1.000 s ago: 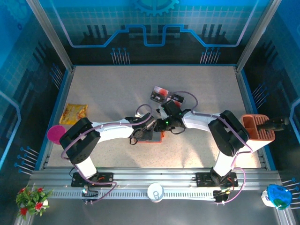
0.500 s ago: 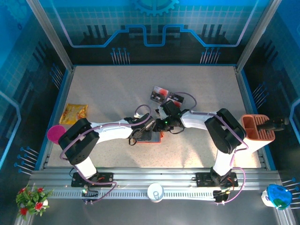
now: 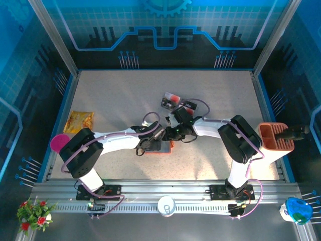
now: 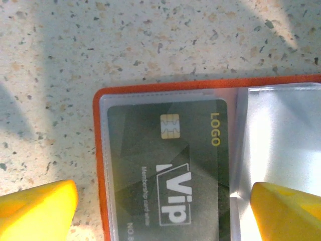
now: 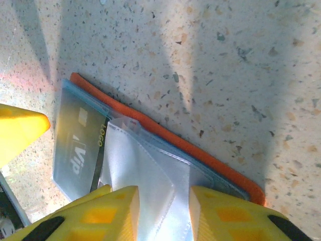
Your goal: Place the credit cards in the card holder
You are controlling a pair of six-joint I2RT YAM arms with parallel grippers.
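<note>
The card holder (image 3: 172, 146) lies open at the table's middle, its orange rim (image 4: 99, 165) framing clear pockets. A dark credit card (image 4: 170, 165) printed "Vip" and "LOGO" sits inside the left pocket, also seen at an angle (image 5: 75, 145). Two more credit cards (image 3: 171, 100) (image 3: 188, 105) lie flat behind the holder. My left gripper (image 4: 163, 211) hovers over the pocketed card, open, fingers far apart on either side. My right gripper (image 5: 164, 216) is part open at a raised clear pocket leaf (image 5: 150, 165) of the holder (image 5: 165, 133). Both grippers meet over the holder: left (image 3: 153, 143), right (image 3: 173, 135).
A yellow snack packet (image 3: 80, 120) and a pink disc (image 3: 59, 143) lie at the left edge. An orange ribbed container (image 3: 275, 136) stands at the right edge. A white cup (image 3: 166, 205) sits on the front rail between the arm bases.
The left arm's elbow has drifted slightly left. Both grippers stay at the card holder, with the leaf still raised.
</note>
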